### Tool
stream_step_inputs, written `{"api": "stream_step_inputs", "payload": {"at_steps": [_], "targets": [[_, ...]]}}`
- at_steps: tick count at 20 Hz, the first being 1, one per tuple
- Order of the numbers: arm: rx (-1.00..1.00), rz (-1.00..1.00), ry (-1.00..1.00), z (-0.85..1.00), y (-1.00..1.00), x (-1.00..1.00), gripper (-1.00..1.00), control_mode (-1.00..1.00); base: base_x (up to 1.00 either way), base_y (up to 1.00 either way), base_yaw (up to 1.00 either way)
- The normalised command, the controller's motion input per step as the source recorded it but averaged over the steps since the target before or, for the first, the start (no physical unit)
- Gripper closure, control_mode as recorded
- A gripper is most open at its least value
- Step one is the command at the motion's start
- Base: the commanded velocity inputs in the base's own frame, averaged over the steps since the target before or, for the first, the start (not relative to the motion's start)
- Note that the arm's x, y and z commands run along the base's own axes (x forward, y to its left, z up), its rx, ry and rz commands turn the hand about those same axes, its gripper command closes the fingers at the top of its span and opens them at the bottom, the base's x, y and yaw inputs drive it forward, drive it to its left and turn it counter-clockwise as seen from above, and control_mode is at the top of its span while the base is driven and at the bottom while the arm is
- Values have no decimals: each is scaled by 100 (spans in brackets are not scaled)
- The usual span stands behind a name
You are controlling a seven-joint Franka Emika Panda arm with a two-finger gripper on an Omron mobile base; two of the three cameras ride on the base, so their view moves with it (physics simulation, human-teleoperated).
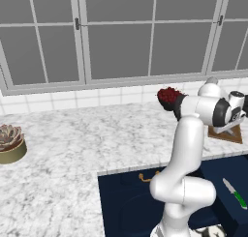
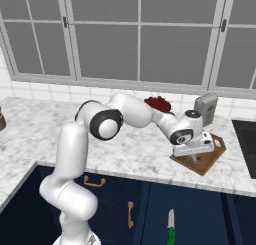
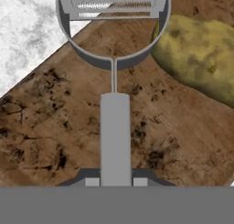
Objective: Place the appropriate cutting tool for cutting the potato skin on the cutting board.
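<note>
**Peeler over the cutting board, beside the potato**

In the hand view a grey peeler (image 3: 114, 127) runs straight up from the bottom edge: a flat, rectangular handle, a thin wire neck, then a round hoop head with slotted blades across it. Its handle sits between the two finger tips of the pincer (image 3: 115, 182), which are closed against its sides, so the pincer has hold of the peeler. The tool lies over the cutting board (image 3: 55, 141), a brown wooden slab with dark mottled grain; whether it touches the wood cannot be told. The potato (image 3: 201, 58), a lumpy yellowish-tan oval, rests on the board just beside the peeler's head. White marbled surface (image 3: 27, 31) shows past the board's edge.

From the right base view the pincer (image 2: 196, 156) is low over the board (image 2: 210, 161), near a dark bowl of red things (image 2: 159, 104) and a grey toaster (image 2: 206, 109). A green-handled knife (image 2: 171, 229) shows lower down against the dark blue cabinets.
</note>
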Motion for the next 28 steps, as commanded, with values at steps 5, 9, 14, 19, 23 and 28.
{"api": "stream_step_inputs", "payload": {"at_steps": [5, 9, 14, 19, 23, 28], "targets": [[0, 0, 7, -19, -8, 22, -100, -100, 0, 0, 0], [0, 0, 4, -12, -18, 9, -100, -100, 0, 0, 0], [0, 0, 0, 0, -39, 0, -100, -100, 0, 0, 0], [0, 0, 0, 52, -14, -50, -100, -100, 0, 0, 0], [0, 0, 0, 45, 5, -100, -100, -100, 0, 0, 0], [1, -3, 0, 32, 35, -100, -100, -100, 0, 0, 0]]}}
